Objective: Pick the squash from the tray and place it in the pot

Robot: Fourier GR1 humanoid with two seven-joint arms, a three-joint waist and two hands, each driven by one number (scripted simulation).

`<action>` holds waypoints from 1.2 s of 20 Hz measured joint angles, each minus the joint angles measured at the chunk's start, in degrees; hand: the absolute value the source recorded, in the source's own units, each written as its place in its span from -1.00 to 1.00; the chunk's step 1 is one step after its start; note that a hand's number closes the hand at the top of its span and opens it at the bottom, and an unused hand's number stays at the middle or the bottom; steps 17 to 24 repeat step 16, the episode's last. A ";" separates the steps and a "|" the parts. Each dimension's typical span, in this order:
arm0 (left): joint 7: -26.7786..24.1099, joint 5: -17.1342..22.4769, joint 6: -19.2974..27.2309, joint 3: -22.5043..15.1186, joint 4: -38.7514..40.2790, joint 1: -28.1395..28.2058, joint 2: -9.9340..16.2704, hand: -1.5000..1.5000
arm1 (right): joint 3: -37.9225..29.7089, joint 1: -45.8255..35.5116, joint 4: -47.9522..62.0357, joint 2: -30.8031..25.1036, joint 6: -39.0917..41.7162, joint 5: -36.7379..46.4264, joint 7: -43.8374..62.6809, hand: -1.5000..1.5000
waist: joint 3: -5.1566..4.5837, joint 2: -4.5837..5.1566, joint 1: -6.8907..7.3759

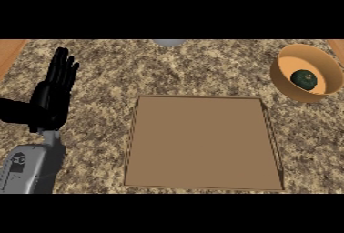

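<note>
Fingers (pixel 63 68) standing straight and pressed together, pointing up, holding nothing: left hand (pixel 52 98) resting open near the view's left edge on its grey forearm (pixel 23 168). Right hand not showing anywhere.

Lying nearest, in the middle of the worktop (pixel 201 68), a shallow square tray (pixel 134 150), flat brown, matte like wood or board, with a thin raised rim, carrying nothing. Spreading under and round it, speckled brown-and-cream stone, granite-like, looking hard and smooth.

Sitting farther back at the right, well apart from the tray, a round pot (pixel 285 84), orange-tan, clay-like, thick-walled, with a paler inside. Resting already on its floor, the squash (pixel 304 79): small, rounded, dark green to near black, with a faint pale spot on top. Judging from that, the placing looking done.

Likely handling as a stiff, hard-skinned, fairly dense thing, not fragile, with a smooth rind tending to slip and roll; best taken across its widest middle, thumb opposing, reaching down from above between the pot's walls.

Peeking in at the far edge, part of a grey rounded thing (pixel 168 42), too cut off to name.
</note>
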 measured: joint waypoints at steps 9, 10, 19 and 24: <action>0.40 -0.27 -0.54 -0.31 -2.34 1.76 -0.32 0.00 | -4.65 7.28 5.23 -8.12 6.45 -5.38 -7.31 -1.00 | 0.07 0.11 0.34; 0.62 -0.28 -0.60 -0.25 -2.23 1.48 -0.22 0.00 | -5.01 7.72 5.75 -8.94 6.82 -5.75 -7.82 -1.00 | 0.11 0.17 0.42; -0.25 -0.02 -1.08 0.37 -1.20 1.15 -0.44 0.00 | -6.36 11.01 8.19 -13.93 10.92 -7.47 -9.72 -1.00 | 0.16 0.30 0.47; -0.25 -0.02 -1.08 0.37 -1.20 1.15 -0.44 0.00 | -6.36 11.01 8.19 -13.93 10.92 -7.47 -9.72 -1.00 | 0.16 0.30 0.47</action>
